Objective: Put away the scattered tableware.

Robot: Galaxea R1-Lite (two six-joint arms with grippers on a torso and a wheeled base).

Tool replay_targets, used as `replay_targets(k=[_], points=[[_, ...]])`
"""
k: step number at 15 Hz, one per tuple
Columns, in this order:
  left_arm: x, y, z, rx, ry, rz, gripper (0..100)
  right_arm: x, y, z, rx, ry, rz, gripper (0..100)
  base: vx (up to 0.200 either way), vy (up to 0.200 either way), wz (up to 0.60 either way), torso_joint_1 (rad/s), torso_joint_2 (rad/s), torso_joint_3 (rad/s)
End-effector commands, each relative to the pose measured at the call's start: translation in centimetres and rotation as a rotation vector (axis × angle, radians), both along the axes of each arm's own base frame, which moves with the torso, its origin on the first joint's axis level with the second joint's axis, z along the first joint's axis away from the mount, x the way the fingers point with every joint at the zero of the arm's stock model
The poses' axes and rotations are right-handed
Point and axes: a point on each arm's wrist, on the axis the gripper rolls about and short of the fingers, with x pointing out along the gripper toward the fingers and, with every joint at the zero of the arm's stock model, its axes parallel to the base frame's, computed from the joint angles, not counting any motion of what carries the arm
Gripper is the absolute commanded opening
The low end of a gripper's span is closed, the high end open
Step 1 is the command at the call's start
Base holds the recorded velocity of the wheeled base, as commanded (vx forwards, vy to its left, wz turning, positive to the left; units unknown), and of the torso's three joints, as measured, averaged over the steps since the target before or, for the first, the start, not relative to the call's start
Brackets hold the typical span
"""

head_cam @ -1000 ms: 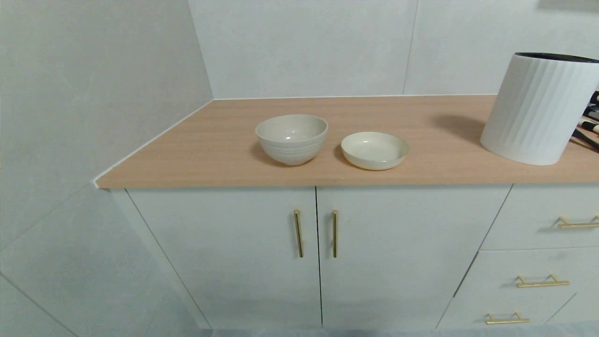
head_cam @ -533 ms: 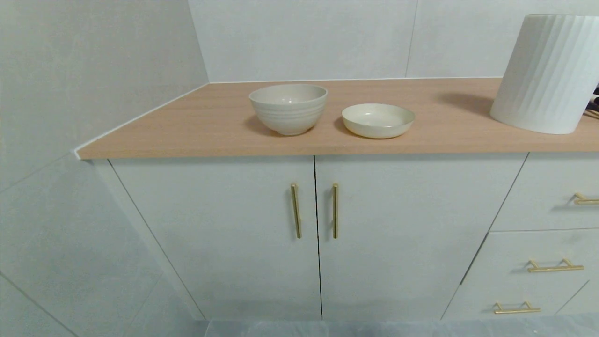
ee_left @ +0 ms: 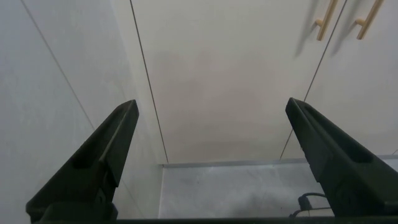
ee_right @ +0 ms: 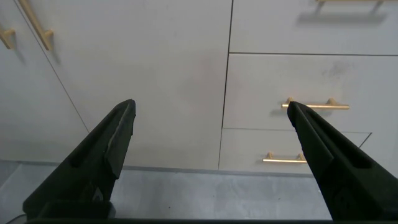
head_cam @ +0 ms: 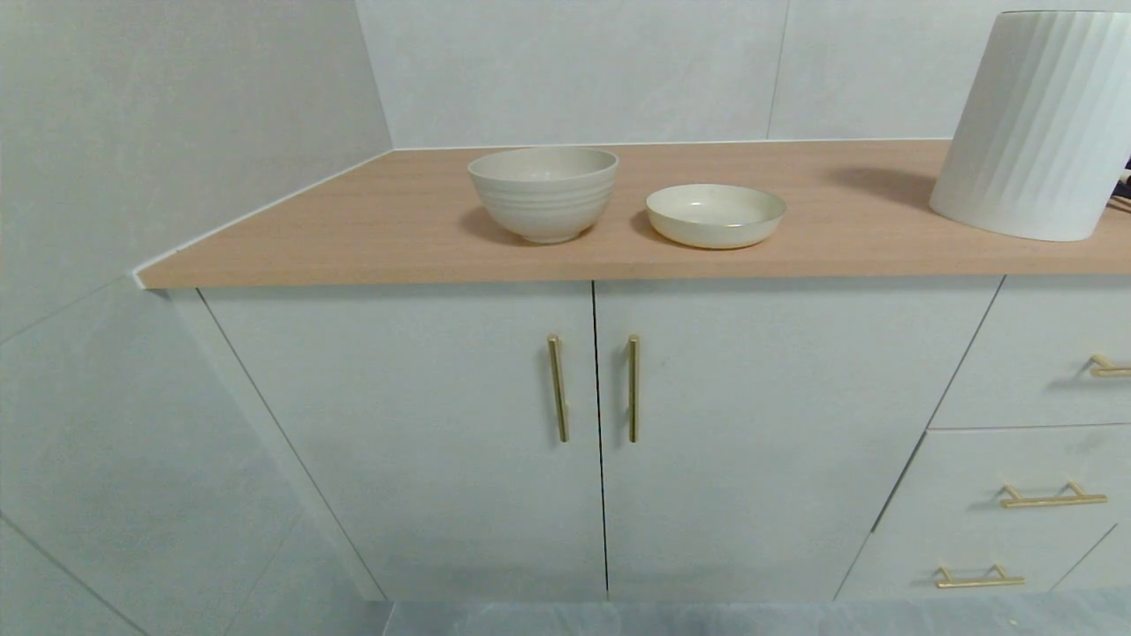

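Observation:
A deep cream bowl [head_cam: 542, 192] with ribbed sides stands on the wooden countertop [head_cam: 380, 230], and a shallow cream dish [head_cam: 714, 215] sits just to its right, a small gap between them. Below them are two white cabinet doors with gold handles [head_cam: 557, 388]. My left gripper [ee_left: 211, 124] hangs open low in front of the left cabinet door [ee_left: 230, 74], nothing between its fingers. My right gripper [ee_right: 211, 124] is open too, down in front of the cabinet near the drawers [ee_right: 311, 87].
A tall white ribbed container [head_cam: 1038, 124] stands at the right of the countertop. Drawers with gold handles [head_cam: 1051, 497] lie to the right of the doors. A tiled wall [head_cam: 132, 132] closes the left side. Grey floor [head_cam: 707, 618] runs below.
The head camera has dropped lower, so the countertop and bowls sit higher in the picture and are seen more from the side. The bowls themselves have not moved.

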Motion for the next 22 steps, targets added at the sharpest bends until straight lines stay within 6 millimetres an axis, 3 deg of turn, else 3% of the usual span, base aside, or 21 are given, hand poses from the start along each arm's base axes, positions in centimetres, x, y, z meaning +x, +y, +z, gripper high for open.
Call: replay_targets(k=[1, 8, 10, 12, 16, 22], points=[[0.0, 0.0, 0.0, 0.001, 0.001, 0.001, 100, 0.0, 0.0, 0.0, 0.001, 0.002, 0.001, 100, 0.0, 0.0, 0.0, 0.0, 0.0, 0.0], [0.0, 0.0, 0.0, 0.002, 0.001, -0.001, 100, 0.0, 0.0, 0.2, -0.001, -0.013, -0.001, 100, 0.0, 0.0, 0.0, 0.0, 0.0, 0.0], [0.0, 0.0, 0.0, 0.005, 0.001, -0.001, 100, -1.1, 0.0, 3.5, 0.042, -0.141, 0.026, 100, 0.0, 0.0, 0.0, 0.0, 0.0, 0.0], [0.0, 0.0, 0.0, 0.005, 0.001, -0.001, 100, -0.3, 0.2, 3.7, 0.041, -0.041, 0.114, 100, 0.0, 0.0, 0.0, 0.0, 0.0, 0.0], [0.0, 0.0, 0.0, 0.005, 0.0, -0.001, 100, 3.7, 0.7, 5.6, 0.063, 0.256, 0.303, 100, 0.0, 0.0, 0.0, 0.0, 0.0, 0.0], [0.0, 0.0, 0.0, 0.005, 0.0, -0.001, 100, 12.0, 3.2, 10.8, 0.03, 0.458, 0.493, 100, 0.0, 0.0, 0.0, 0.0, 0.0, 0.0]])
